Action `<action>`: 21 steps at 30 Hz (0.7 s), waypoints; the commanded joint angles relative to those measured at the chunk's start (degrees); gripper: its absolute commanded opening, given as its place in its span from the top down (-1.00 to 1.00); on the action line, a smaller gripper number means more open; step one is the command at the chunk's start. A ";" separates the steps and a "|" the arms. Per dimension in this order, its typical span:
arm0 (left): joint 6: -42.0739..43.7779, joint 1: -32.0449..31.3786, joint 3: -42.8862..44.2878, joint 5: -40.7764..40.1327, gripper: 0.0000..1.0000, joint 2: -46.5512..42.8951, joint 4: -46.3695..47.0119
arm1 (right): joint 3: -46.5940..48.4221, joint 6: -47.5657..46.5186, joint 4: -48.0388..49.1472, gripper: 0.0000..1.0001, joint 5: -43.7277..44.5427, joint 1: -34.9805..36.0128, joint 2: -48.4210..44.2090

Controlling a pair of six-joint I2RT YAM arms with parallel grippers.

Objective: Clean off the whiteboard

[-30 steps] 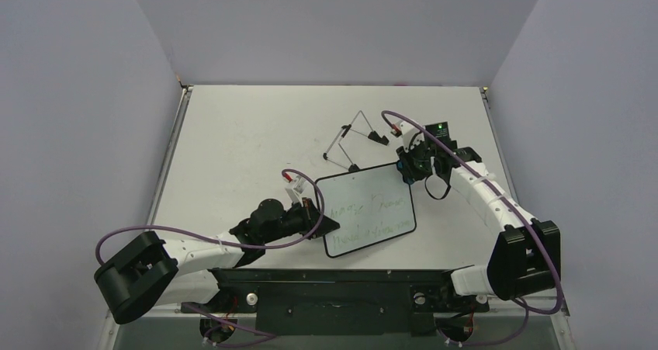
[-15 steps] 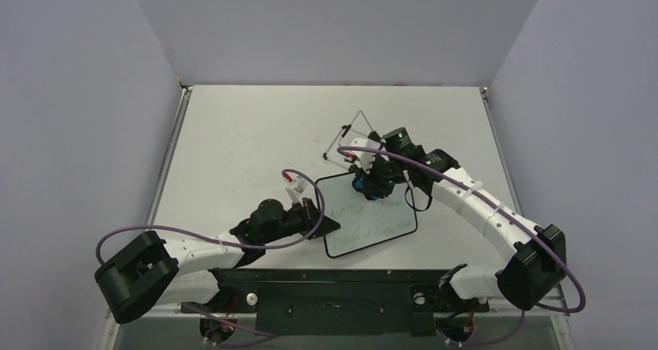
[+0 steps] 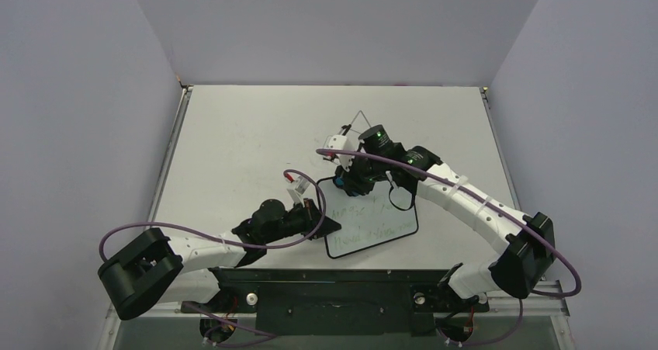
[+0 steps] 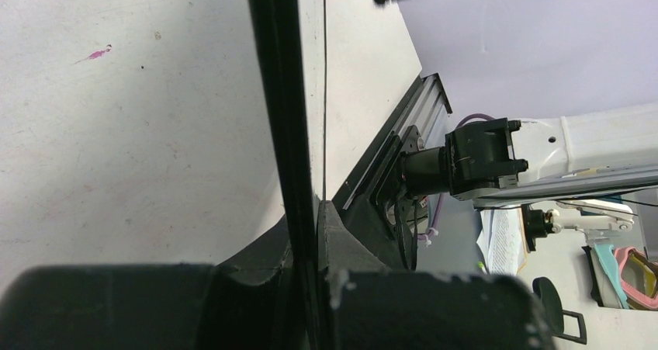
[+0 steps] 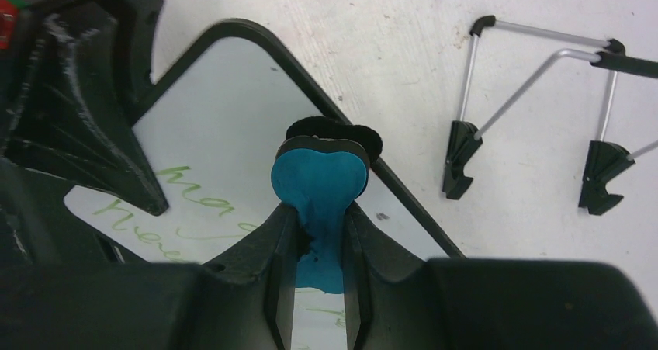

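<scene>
- Whiteboard (image 3: 372, 218) sits mid-tabletop (image 3: 248, 133), towards the near edge, between the two arms. Long side runs roughly left-right, skewed a bit.
- Green handwriting (image 3: 374, 227) is on the board face, in a couple of lines.
- Left hand (image 3: 322, 224): clamped on the whiteboard's left edge. In the left wrist view the black frame runs straight between the fingers, with no visible gap.
- Right hand (image 3: 345, 183): clamped on a blue eraser (image 5: 320, 171), with the jaws tight on its blue body and the black felt side facing away from the camera.
- The eraser is at the board's far-left corner, right by the black frame, just above the first line of writing. Can't confirm from these views whether the felt actually touches the surface.
- Wire easel stand (image 5: 458, 150) lies on the tabletop just beyond the board's far edge, black feet visible, not touching the board.
- Can't tell whether the board lies flat or is tilted up at the gripped edge.
</scene>
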 commanded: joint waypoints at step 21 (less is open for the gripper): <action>-0.79 -0.60 2.90 1.78 1.00 0.77 12.62 | -9.45 1.07 3.52 1.00 5.29 -7.44 -4.93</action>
